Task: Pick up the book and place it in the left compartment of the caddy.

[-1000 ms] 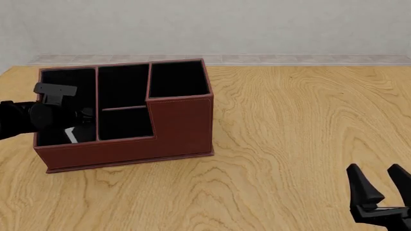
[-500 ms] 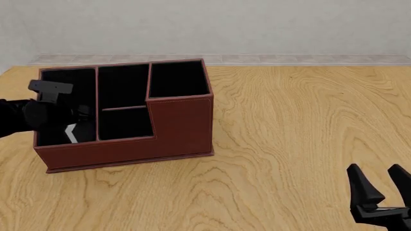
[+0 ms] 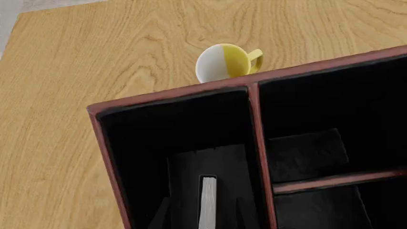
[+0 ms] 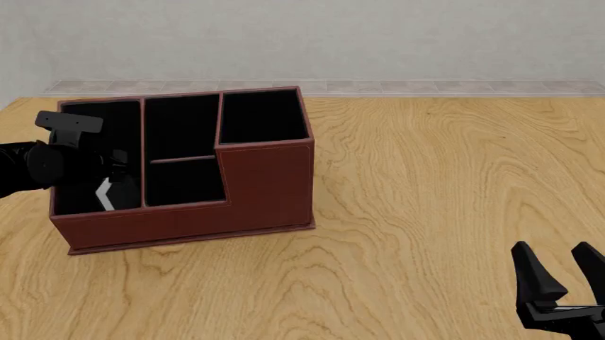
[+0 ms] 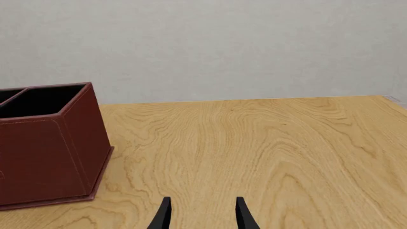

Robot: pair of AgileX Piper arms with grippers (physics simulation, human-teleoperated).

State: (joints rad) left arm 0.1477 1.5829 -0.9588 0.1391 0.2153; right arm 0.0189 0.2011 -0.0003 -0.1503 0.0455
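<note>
With book [image 3: 207, 202] standing inside caddy [image 4: 269, 184] left compartment [image 3: 190, 138], my left claw [image 4: 106, 185] has let go, spread; right claw [image 4: 564, 280] idle, spread.

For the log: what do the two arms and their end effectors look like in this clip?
Both are plain matte black, with no markings, cables or coloured parts visible. The right end effector has two slim tapering fingers rising from a blocky base. The left end effector is only partly seen in the front view: a rounded black wrist body with a small flat bracket on top; its fingers show as thin dark blades.
</note>
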